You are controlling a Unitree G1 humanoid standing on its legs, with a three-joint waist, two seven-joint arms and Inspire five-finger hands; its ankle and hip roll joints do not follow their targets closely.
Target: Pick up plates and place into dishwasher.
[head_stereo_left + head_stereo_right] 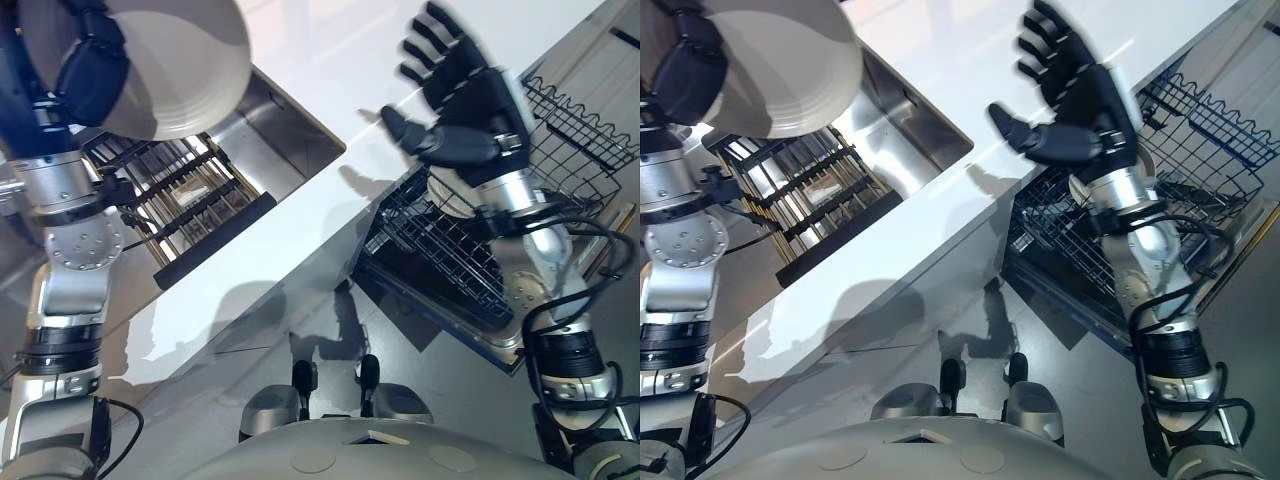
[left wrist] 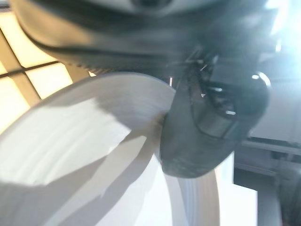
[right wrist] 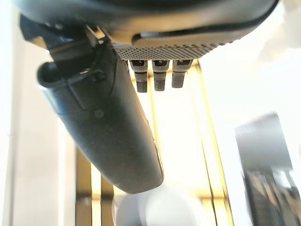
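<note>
One round white plate point(image 1: 175, 70) with faint concentric rings is hanging far left, the left robot hand point(image 1: 90, 75) gripping it; the right robot hand point(image 1: 460, 100) is hovering released.

Smooth white plate point(image 1: 170, 80), glossy white counter point(image 1: 300, 215), black wire rack point(image 1: 450, 250), shiny metal sink point(image 1: 255, 150).

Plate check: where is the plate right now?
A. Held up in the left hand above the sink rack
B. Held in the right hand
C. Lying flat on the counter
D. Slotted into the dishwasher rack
A: the left hand grips the plate above the sink rack; the right hand is open with nothing in it.
</note>
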